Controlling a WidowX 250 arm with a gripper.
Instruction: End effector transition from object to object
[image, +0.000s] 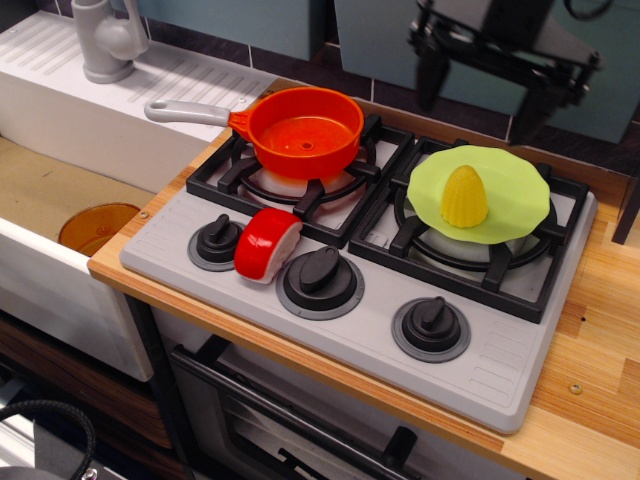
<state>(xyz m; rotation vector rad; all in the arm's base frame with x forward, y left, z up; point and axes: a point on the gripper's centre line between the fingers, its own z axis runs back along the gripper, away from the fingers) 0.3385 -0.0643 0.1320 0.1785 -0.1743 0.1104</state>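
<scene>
Tool (478, 92) hangs spread and empty above the corn (465, 196).

Orange pan (304, 131): glossy plastic, smooth, with a matt grey handle. Red-and-white piece (266, 244) by the knobs: shiny plastic. Stove top (500, 370): matt grey plastic, finely ribbed at the corners; burner grates (300, 195) and knobs (431, 322) matt black. Green disc (500, 190): smooth, flat, dull sheen; material cannot be told. Yellow corn (465, 196): ridged plastic, slight gloss. Counter (590, 330): light wood, visible grain, satin finish. End effector (478, 88): black, matt, somewhat blurred. Sink (70, 110): white, smooth. Faucet (105, 38): grey, semi-gloss.
</scene>
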